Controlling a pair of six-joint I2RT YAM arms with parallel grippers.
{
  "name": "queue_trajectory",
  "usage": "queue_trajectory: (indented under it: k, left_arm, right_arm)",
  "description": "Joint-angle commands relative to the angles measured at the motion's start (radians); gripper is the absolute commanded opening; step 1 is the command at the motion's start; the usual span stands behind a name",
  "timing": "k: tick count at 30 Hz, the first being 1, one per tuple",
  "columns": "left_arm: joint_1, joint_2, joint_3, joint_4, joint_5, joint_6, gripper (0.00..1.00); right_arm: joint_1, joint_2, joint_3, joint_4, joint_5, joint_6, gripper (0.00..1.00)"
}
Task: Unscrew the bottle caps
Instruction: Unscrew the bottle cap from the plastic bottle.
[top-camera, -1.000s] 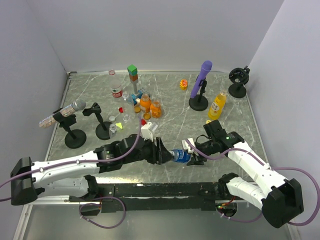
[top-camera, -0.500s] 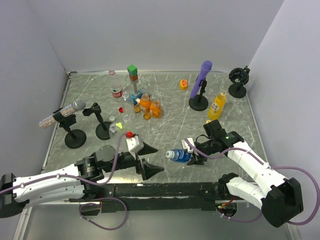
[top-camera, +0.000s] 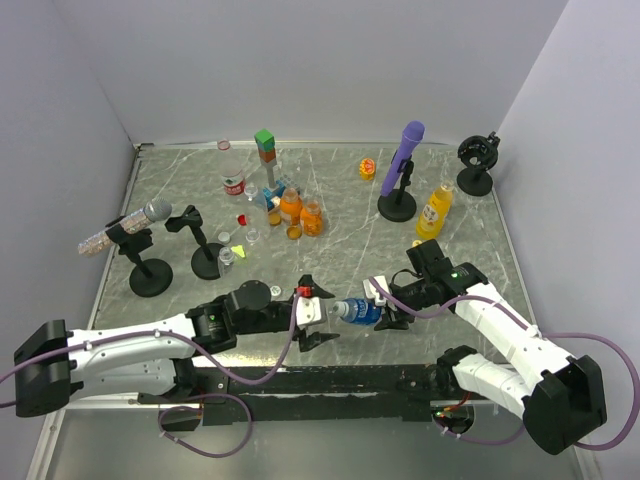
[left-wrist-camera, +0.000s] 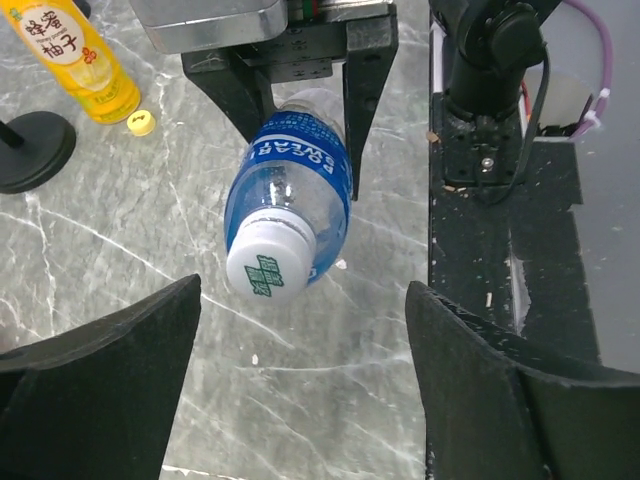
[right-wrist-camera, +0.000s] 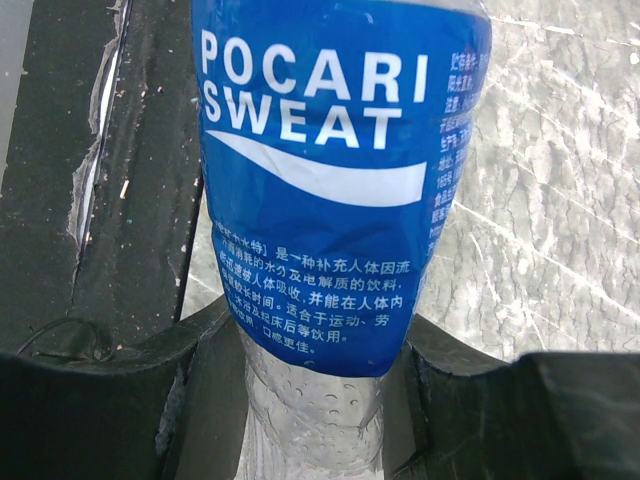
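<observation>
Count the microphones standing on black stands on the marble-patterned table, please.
2: a purple plastic microphone at the back right, and a silver-headed microphone at the left side, tilted. No others are visible.

Grey marbled table (top-camera: 340, 250) between plain pale lavender walls (top-camera: 330, 70)

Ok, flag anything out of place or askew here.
The blue bottle is held sideways in the right gripper, its white cap still on. A loose yellow cap lies on the table near the yellow bottle. No spill shows, but the black strip along the table's front edge is torn.
</observation>
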Motion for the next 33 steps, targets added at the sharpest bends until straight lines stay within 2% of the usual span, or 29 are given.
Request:
queue_trajectory:
  k: [1,4,9,14,20,23,25,27,33]
  left_arm:
    - [0.015,0.011,0.034,0.099,0.053,0.036,0.77]
    - [0.021,0.014,0.037,0.106,0.051,0.026,0.64]
    - [0.025,0.031,0.043,0.107,0.063,0.018,0.61]
    - [0.033,0.056,0.052,0.110,0.079,0.010,0.53]
    - [0.042,0.065,0.063,0.113,0.091,-0.025,0.33]
    - [0.044,0.057,0.066,0.119,0.090,-0.089,0.20]
    - [0.044,0.054,0.080,0.101,0.082,-0.169,0.09]
    - [0.044,0.057,0.106,0.058,0.051,-0.323,0.02]
    - [0.045,0.095,0.255,-0.228,-0.081,-0.816,0.01]
  right_arm:
    - [-0.001,-0.009,0.001,0.007,-0.032,-0.029,0.19]
    - [-0.001,-0.008,0.003,0.009,-0.032,-0.030,0.19]
    - [-0.001,-0.001,0.006,0.004,-0.032,-0.032,0.19]
    - [-0.001,-0.001,0.004,0.006,-0.032,-0.032,0.19]
    - [-0.001,0.000,0.004,0.004,-0.032,-0.032,0.18]
    - [-0.001,0.000,0.004,0.006,-0.032,-0.032,0.18]
    - [-0.001,0.003,0.004,0.006,-0.029,-0.032,0.18]
    - [-0.001,0.002,0.004,0.006,-0.028,-0.032,0.18]
    - [-0.001,0.008,0.004,0.006,-0.028,-0.032,0.18]
